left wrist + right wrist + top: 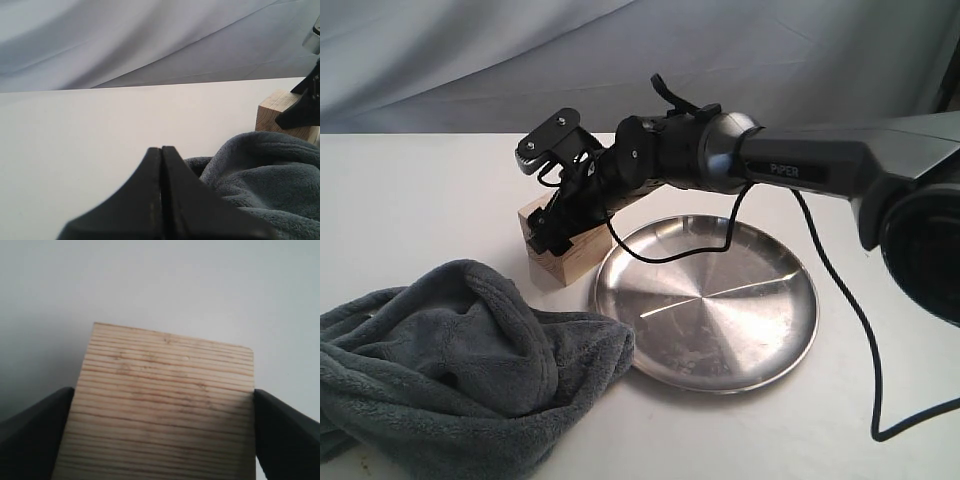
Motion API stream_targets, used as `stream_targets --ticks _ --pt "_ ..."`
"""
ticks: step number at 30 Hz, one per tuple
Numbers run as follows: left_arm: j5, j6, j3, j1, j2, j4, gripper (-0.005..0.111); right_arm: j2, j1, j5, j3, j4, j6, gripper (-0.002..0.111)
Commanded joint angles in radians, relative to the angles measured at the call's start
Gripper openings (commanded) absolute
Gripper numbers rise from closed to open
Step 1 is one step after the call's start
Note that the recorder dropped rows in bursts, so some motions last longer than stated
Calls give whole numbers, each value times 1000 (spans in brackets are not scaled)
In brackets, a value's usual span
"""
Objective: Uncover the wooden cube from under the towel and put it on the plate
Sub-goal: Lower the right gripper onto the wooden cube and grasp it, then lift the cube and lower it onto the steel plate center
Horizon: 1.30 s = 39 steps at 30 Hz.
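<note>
Grey fleece on the far left: you're looking at 1 towel [450, 370], lying bunched in thick folds at the near-left corner of the white table [420, 200]. It isn't covering anything you can see. In the left wrist view, the left gripper [161, 155] is sitting clenched, fingers pressed flat together w/ nothing btwn them. It's hovering just beside the towel's edge.

Moving right, you're seeing 1 wooden cube [565, 262], fully uncovered and resting on the table. It's standing just behind the towel and just left of the plate, close to the plate's rim but not on it. The right gripper [555, 230] is reaching across from the right side and coming down over the cube's top. In the right wrist view its black fingers [35, 425] are sitting against both opposite sides of the block w/ no gap showing, so it's clasping the cube. The cube's grain lines are running across btwn the fingers.

Right again: 1 plate [710, 300], round steel, the only container here. Its whole brushed face is showing, reflecting light, and the towel's right edge is touching its near-left rim.

Furthest right, the right arm's body is stretching over the plate's back edge, and 1 black cable [860, 330] is trailing down off it onto the table. Behind it all, a pale cloth backdrop [520, 60] is hanging.
</note>
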<state>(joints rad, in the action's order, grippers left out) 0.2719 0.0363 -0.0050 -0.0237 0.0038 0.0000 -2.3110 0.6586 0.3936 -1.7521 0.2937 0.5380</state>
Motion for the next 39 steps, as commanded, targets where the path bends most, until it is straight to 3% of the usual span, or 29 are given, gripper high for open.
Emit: stream_targets --ticks 1,4,5,15,29,39 --pt "-5 -3 5 -5 -4 0 0 1 -1 18 -1 6 7 35" --pt "-5 -2 5 -5 -4 0 0 3 -5 18 -1 4 7 5" --pt "-5 -2 5 -5 -4 0 0 3 -5 18 -1 4 7 0" --pt "-5 -2 5 -5 -4 0 0 134 -19 42 -1 -16 7 0" --pt "-5 -1 5 -5 -4 0 0 323 -21 338 -1 -135 7 0" --pt "-5 -1 5 -5 -4 0 0 394 -104 409 100 -137 7 0"
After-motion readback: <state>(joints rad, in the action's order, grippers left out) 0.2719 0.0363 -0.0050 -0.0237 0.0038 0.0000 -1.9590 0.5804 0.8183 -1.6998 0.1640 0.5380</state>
